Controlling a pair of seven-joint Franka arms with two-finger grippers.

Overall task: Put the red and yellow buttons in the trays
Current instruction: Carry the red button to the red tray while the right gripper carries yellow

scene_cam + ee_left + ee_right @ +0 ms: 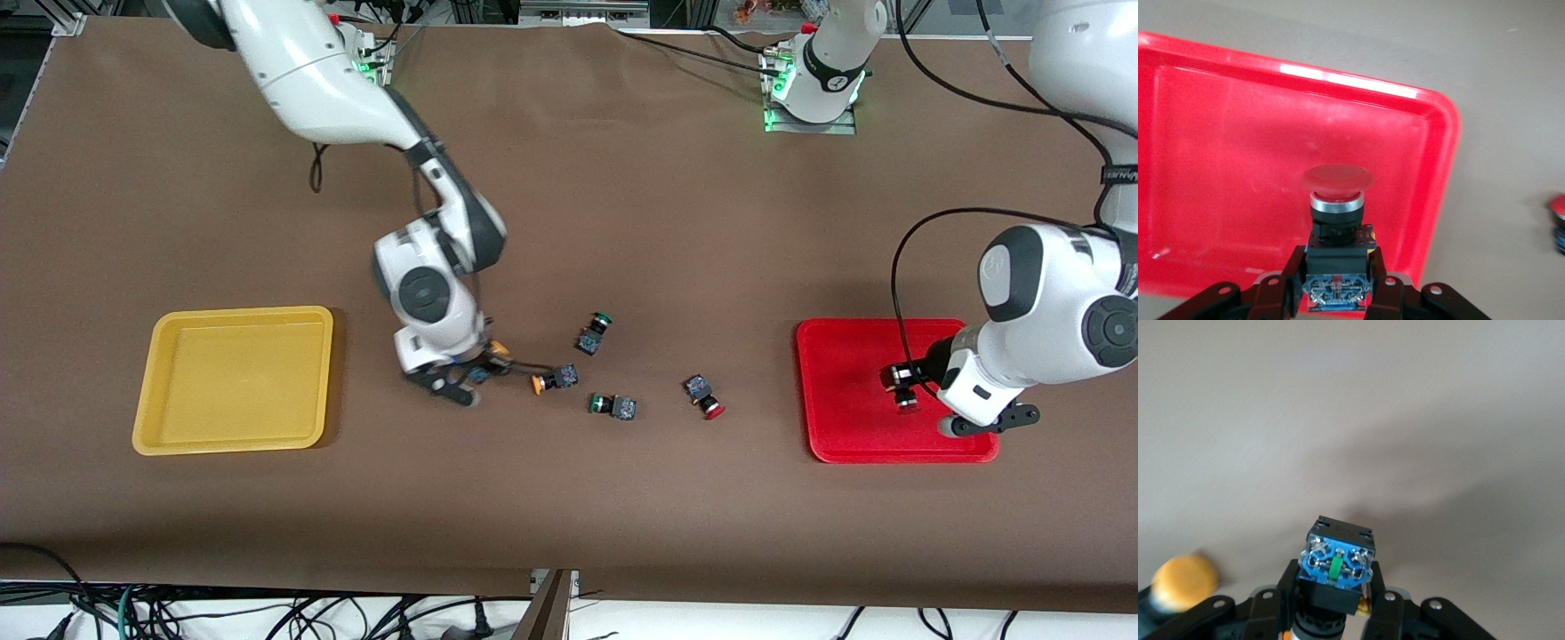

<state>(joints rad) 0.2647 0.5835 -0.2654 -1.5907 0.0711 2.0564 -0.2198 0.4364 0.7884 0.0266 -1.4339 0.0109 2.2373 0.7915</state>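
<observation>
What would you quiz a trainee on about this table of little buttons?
1. True or false: the left claw holds a red-capped button over the red tray.
2. How many green-capped buttons lie on the table? A one, B two, C four.
3. Short answer: the right claw is shut on a gripped switch. What cap colour has the loose button lying closest to it?

Key: 1 true. 2 B. 3 yellow: the yellow-capped button.
</observation>
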